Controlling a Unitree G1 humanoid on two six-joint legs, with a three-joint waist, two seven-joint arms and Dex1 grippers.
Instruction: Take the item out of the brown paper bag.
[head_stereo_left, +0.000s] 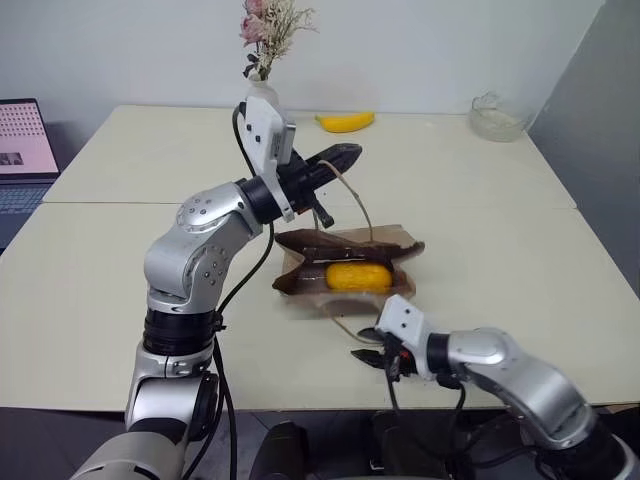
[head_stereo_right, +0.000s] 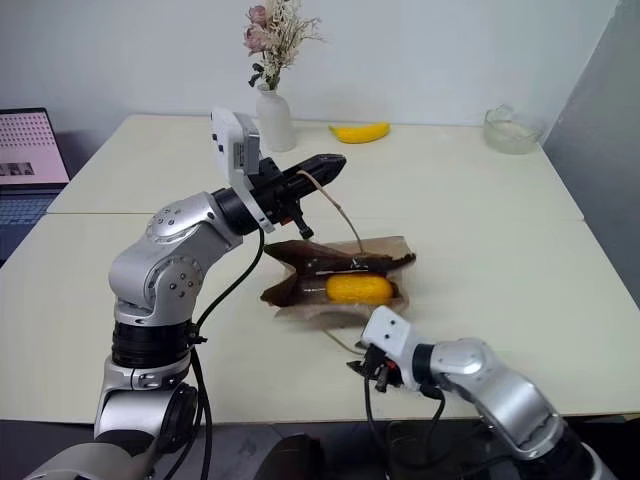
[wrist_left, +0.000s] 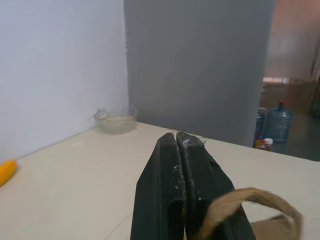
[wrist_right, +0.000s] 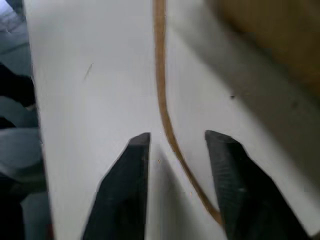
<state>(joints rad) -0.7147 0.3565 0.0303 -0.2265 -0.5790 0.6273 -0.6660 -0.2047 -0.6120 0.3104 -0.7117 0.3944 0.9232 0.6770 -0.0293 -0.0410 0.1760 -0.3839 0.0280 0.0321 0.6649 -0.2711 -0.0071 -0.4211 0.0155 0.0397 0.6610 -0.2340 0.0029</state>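
The left gripper (head_stereo_left: 345, 157) is raised above the table (head_stereo_left: 520, 250), pointing away from the robot, fingers clamped on one cord handle (head_stereo_left: 357, 205) of the bag (head_stereo_left: 345, 262). The bag stands upright mid-table, mouth gaping — the fruit (head_stereo_left: 358, 277) sits inside, in plain sight. The right gripper (head_stereo_left: 368, 357) hovers low at the near edge, fingers parted astride the other handle (wrist_right: 162, 107) — gripping nothing. Beyond: a banana (head_stereo_left: 346, 122), a vase (head_stereo_left: 262, 100), a glass bowl (head_stereo_left: 497, 118), a laptop (head_stereo_left: 22, 155) far left.
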